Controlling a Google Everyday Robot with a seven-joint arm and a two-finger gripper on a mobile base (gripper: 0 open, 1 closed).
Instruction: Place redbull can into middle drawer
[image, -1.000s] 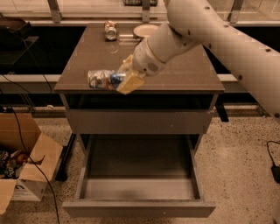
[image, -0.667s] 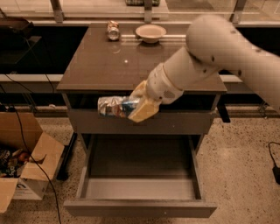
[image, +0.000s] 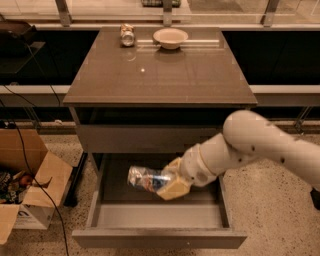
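The redbull can (image: 146, 179), silver with blue panels, lies sideways in my gripper (image: 167, 182), which is shut on its right end. The can hangs over the floor of the open middle drawer (image: 160, 215), a wide grey box pulled out below the cabinet top. My white arm (image: 250, 145) reaches in from the right. The can is above the drawer floor's left-centre part; I cannot tell whether it touches the floor.
On the brown cabinet top (image: 165, 75) stand a silver-and-reddish can (image: 127, 35) and a pale bowl (image: 170, 37) at the back. A closed grey drawer front (image: 145, 137) sits above the open drawer. An open cardboard box (image: 27, 185) and cables lie on the floor at left.
My gripper has carried the can from the cabinet top's front edge down past the upper drawer front and into the open middle drawer.
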